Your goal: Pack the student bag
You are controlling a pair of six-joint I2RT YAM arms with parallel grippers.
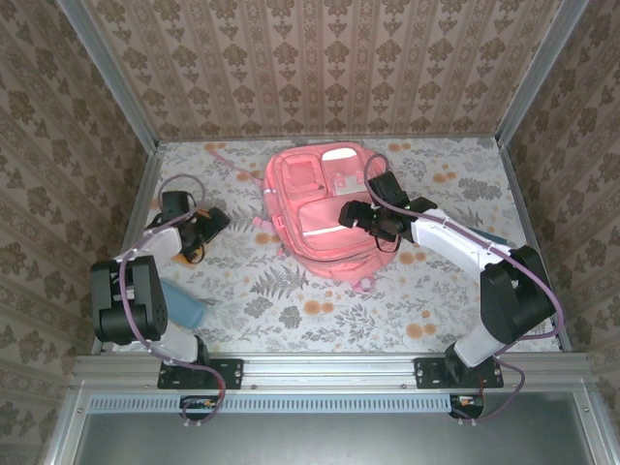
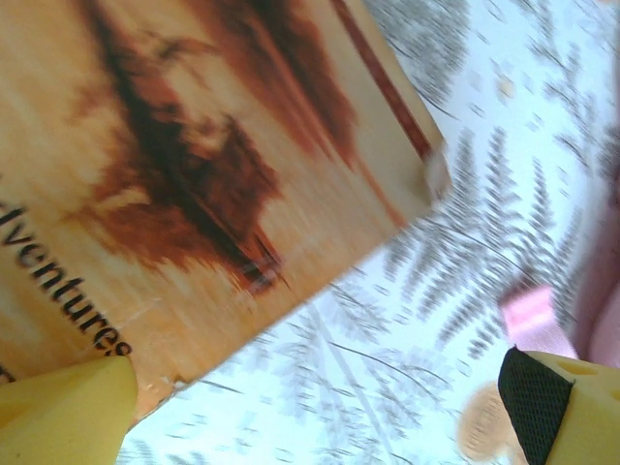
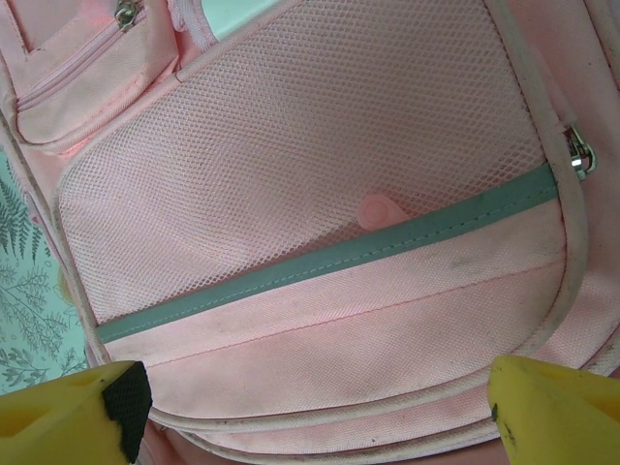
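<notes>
Book-grab step. Wide open, empty: left gripper (image 2: 310, 417) by orange paper book (image 2: 184, 165), 9 o'clock of big pink fabric student bag (image 1: 325, 218); right gripper (image 3: 310, 407) over bag. Next, pinch book edge.

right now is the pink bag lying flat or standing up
Lying flat: the student bag rests on the table with its front pockets facing up toward the top camera.
</notes>
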